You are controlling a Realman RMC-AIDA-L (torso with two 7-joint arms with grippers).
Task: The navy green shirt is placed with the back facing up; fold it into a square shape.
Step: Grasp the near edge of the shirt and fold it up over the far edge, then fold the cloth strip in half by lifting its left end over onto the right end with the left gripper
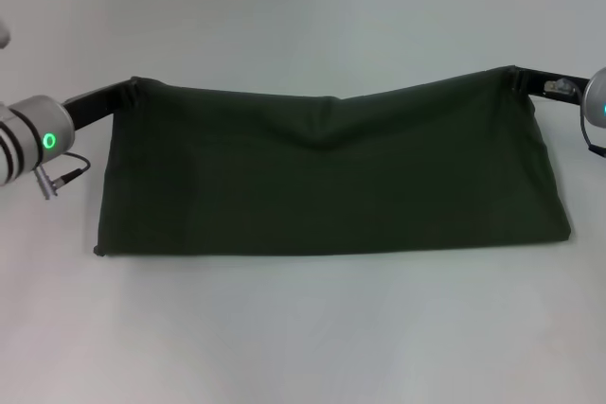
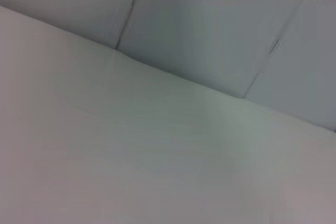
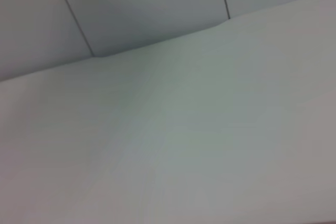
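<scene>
The dark olive-green shirt hangs as a wide band across the middle of the head view, its upper edge lifted and sagging in the centre, its lower edge resting on the table. My left gripper is shut on the shirt's upper left corner. My right gripper is shut on the upper right corner. Both wrist views show only the bare table and the wall, no shirt and no fingers.
The pale grey table lies in front of and behind the shirt. A panelled wall stands beyond the table's far edge, also seen in the right wrist view.
</scene>
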